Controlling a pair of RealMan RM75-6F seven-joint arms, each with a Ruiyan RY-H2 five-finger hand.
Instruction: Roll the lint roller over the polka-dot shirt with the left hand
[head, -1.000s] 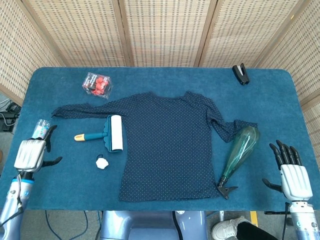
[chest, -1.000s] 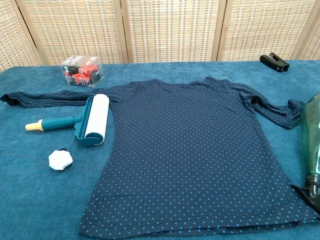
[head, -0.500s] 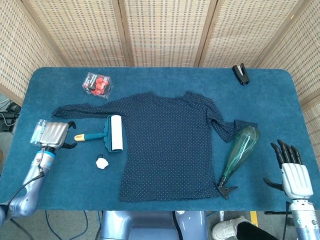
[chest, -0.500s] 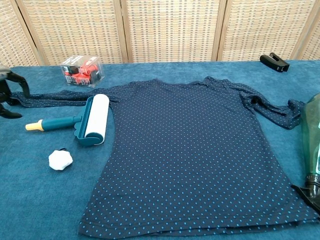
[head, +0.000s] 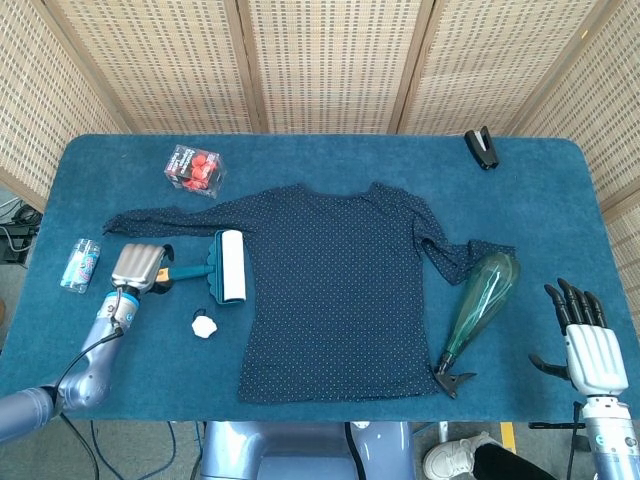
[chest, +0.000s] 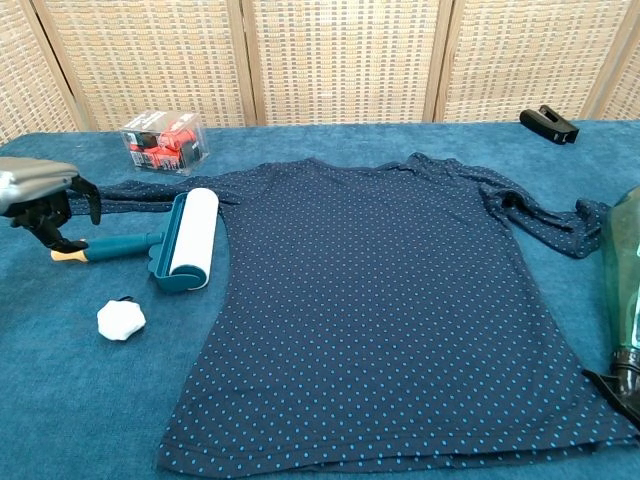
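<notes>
Left hand w/ fingers apart, empty, over lint roller handle; white puff nearby, green bottle touching shirt sleeve.

Silver-backed left hand (black fingers), grey cabled forearm, matching right hand

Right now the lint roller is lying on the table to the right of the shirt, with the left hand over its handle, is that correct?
Not quite. The lint roller lies at the left edge of the polka-dot shirt, not to its right; the head view shows this. The left hand is indeed over its handle.
</notes>
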